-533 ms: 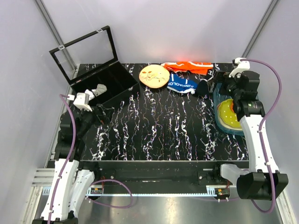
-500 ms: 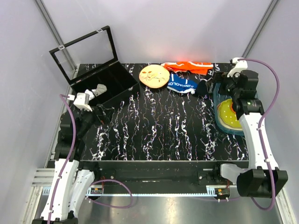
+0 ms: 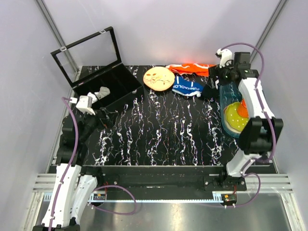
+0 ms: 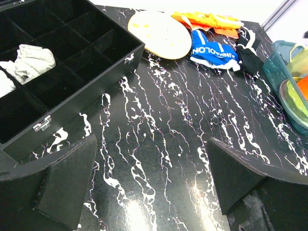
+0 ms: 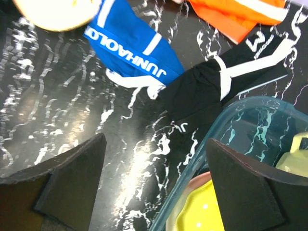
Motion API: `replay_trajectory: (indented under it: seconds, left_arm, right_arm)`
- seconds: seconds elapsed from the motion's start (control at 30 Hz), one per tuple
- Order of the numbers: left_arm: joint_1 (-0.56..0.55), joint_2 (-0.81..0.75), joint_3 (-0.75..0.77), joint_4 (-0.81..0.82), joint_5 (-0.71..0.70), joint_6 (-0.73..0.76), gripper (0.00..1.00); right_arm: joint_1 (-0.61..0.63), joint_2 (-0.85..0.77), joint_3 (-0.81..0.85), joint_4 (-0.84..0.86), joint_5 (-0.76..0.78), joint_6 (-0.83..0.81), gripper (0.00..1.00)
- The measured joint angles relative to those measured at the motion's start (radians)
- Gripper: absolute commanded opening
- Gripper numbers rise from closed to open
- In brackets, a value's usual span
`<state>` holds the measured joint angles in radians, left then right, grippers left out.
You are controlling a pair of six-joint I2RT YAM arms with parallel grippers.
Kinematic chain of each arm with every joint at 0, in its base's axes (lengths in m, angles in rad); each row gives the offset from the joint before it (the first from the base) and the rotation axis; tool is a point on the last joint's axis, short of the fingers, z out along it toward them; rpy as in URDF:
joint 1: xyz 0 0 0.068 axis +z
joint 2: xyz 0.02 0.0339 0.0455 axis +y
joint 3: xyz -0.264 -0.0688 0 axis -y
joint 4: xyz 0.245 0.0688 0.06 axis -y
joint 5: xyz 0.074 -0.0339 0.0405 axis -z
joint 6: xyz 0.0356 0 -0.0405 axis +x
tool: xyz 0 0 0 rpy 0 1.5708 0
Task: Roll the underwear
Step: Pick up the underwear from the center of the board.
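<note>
On the counter point(image 3: 163, 134), the divided case point(image 3: 118, 79) stands at the far left corner, and a crumpled cloth point(image 3: 102, 92) lies in 1 of its near compartments. Right of the case, near the far edge, lies the round plate point(image 3: 159, 78). The underwear point(image 3: 186, 87) lies just beside it, on its right. Behind the underwear lies a 2nd cloth point(image 3: 192, 68). A 3rd garment point(image 3: 208, 91) touches the underwear's right side. The tub point(image 3: 224, 122) stands along the right edge, with dishes point(image 3: 235, 118) in it.
</note>
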<state>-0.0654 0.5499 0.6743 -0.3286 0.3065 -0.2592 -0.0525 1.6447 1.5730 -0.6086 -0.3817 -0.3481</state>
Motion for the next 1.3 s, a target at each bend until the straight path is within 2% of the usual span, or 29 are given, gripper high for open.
replay_trajectory:
  seconds: [0.27, 0.5, 0.73, 1.03, 1.07, 1.17, 1.2, 1.3]
  left_arm:
    - [0.000, 0.040, 0.000, -0.005, 0.004, 0.000, 0.99]
    - [0.000, 0.070, 0.000, -0.018, 0.007, 0.000, 0.99]
    - [0.000, 0.092, 0.000, -0.019, 0.008, 0.001, 0.99]
    - [0.000, 0.118, 0.000, -0.021, 0.012, 0.001, 0.99]
    - [0.000, 0.120, 0.000, -0.020, 0.012, 0.001, 0.99]
    - [0.000, 0.121, 0.000, -0.021, 0.013, 0.001, 0.99]
    - [0.000, 0.121, 0.000, -0.021, 0.014, 0.001, 0.99]
    - [0.000, 0.122, 0.000, -0.021, 0.015, 0.001, 0.99]
  right_arm:
    - [0.038, 0.371, 0.236, -0.163, 0.119, -0.089, 0.79]
    - [0.134, 0.619, 0.493, -0.266, 0.195, -0.136, 0.74]
    - [0.215, 0.860, 0.869, -0.364, 0.232, -0.161, 0.65]
    - [0.238, 0.944, 0.905, -0.437, 0.242, -0.183, 0.64]
    - [0.239, 0.954, 0.911, -0.437, 0.248, -0.187, 0.62]
    - [0.241, 0.982, 0.932, -0.435, 0.272, -0.197, 0.41]
    - [0.241, 0.990, 0.940, -0.434, 0.285, -0.201, 0.28]
    - [0.241, 0.996, 0.948, -0.431, 0.297, -0.209, 0.16]
